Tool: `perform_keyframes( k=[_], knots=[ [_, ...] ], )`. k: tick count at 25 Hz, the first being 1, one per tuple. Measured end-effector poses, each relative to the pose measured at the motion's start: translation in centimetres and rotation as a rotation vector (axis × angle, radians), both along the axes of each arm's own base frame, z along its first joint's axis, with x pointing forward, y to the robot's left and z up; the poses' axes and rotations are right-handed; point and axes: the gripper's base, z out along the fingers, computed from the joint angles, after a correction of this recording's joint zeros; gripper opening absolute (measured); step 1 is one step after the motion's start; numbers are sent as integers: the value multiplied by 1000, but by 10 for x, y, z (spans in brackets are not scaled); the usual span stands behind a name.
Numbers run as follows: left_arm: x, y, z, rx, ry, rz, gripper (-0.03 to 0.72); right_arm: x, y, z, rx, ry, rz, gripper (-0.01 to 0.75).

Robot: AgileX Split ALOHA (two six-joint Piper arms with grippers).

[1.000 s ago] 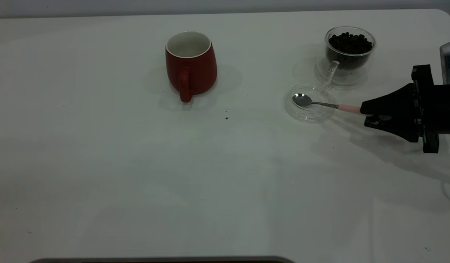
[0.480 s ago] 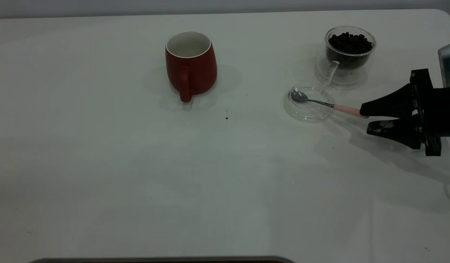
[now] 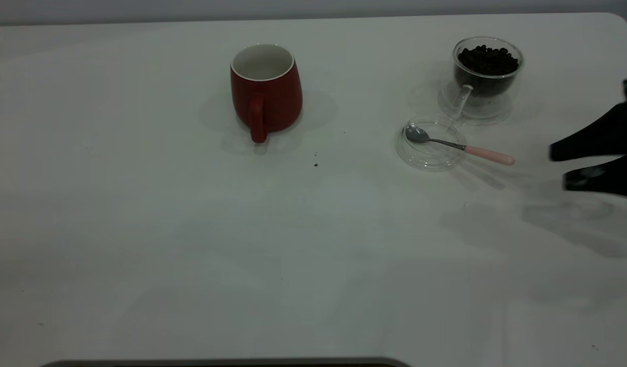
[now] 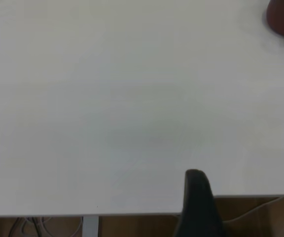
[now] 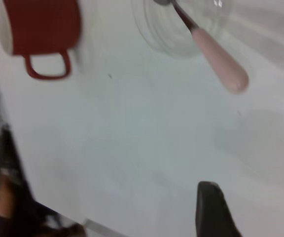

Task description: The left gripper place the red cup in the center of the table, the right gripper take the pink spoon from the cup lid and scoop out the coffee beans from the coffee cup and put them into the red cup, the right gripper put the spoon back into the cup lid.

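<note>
The black angular right gripper (image 3: 560, 166), jaws apart, hovers right of the pink-handled metal spoon (image 3: 458, 146) resting in the clear glass lid (image 3: 429, 159).

A big white table (image 3: 191, 244) fills almost the whole picture. Its top is smooth and plain, with a few tiny dark specks (image 3: 316, 164) near the middle. One far corner of the table (image 3: 616, 20) is round. Behind the table's far edge runs a thin grey strip of wall (image 3: 293, 9). Soft light falls on the table and makes pale grey shadows on it. At the table's near edge there is a dark curved bar (image 3: 226, 362). Past another edge of the table, in the left wrist view, there is brown floor (image 4: 260, 217) with thin cables (image 4: 33, 226) and a pale table leg (image 4: 90, 226).
</note>
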Motion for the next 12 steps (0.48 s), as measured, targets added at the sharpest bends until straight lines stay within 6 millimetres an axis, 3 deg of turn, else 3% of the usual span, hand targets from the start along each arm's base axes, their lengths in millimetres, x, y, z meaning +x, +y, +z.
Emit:
perform_keyframes(
  k=[7,12],
  knots=[
    [0,0,0,0,0,0,569,-13,4,89,-275,95,105,436],
    [0,0,0,0,0,0,569,-39,22,159,-489,71,176,436]
  ],
)
